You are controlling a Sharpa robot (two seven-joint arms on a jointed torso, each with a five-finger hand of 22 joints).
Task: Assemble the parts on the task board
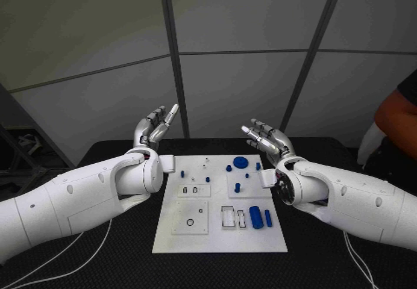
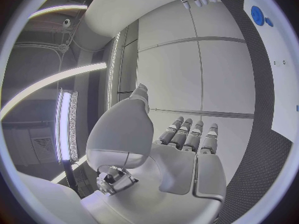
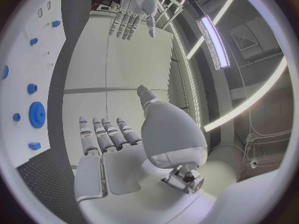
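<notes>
- Hidden/unclear: the near-left corner of the task board (image 1: 174, 241) area is fine, but its left edge by the left wrist is covered by that arm; its right edge by the right wrist is covered too. Small parts at the board's far end are too tiny to tell apart.
- Left hand (image 1: 155, 127): raised above the table's far edge, palm toward the right hand, fingers (image 2: 187, 134) straight, pointing up and away, side by side w/ slight gaps, thumb apart. Holds nothing.
- Right hand (image 1: 267, 139): raised likewise, fingers (image 3: 102, 132) straight and a bit fanned, thumb off to the side. Holds nothing.
- Both hands sit past the board's far end, well apart from each other, touching no part.
- Board lies flat on the black table (image 1: 322, 253), nearer the robot than the fingertips, between the two forearms.
- On the board: round blue disc (image 1: 240, 161) at the far end, closest to the right hand's fingers; small blue pieces around it; big blue cylinder (image 1: 255, 215) lying near the near-right side w/ a thinner blue bar (image 1: 269, 218) just beside it.
- Board recesses: a square plate w/ a ring-shaped hole (image 1: 190, 222) on the near-left; rectangular slots (image 1: 228, 217) just left of the cylinder; contents not clear.
</notes>
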